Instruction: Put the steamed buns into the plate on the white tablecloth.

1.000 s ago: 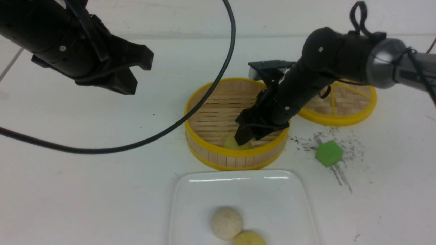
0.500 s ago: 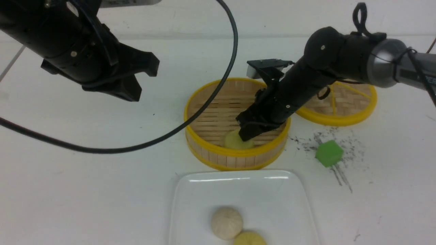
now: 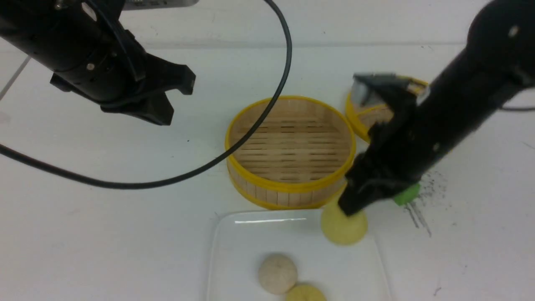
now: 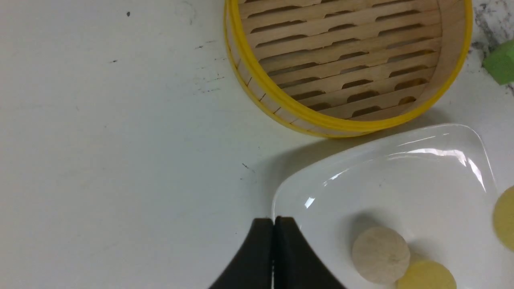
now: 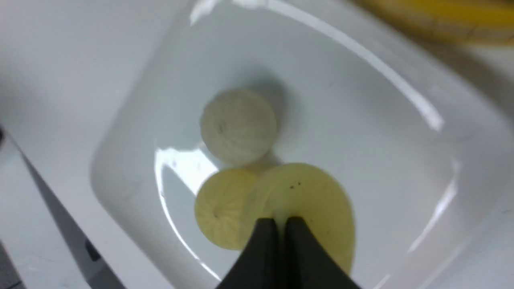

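Note:
My right gripper [image 3: 349,209] is shut on a pale yellow steamed bun [image 3: 343,228] and holds it in the air over the far right corner of the white plate [image 3: 242,251]. In the right wrist view the fingers [image 5: 265,241] pinch that bun [image 5: 309,200] above the plate [image 5: 361,100]. A cream-white bun [image 3: 277,274] and a second yellow bun [image 3: 306,293] lie touching on the plate. My left gripper [image 4: 274,224] is shut and empty, raised at the far left [image 3: 167,90] over the white tablecloth [image 3: 104,234].
The round yellow-rimmed bamboo steamer [image 3: 290,152] stands empty just beyond the plate. Its woven lid [image 3: 368,113] lies behind my right arm. A green cube [image 3: 406,194] sits on dark scuff marks to the right of the steamer. A black cable [image 3: 234,142] hangs across the steamer's left side.
My right gripper has lifted the yellow bun out of the steamer and carried it toward me, over the plate's far right corner. The steamer is now empty. The left arm barely moved.

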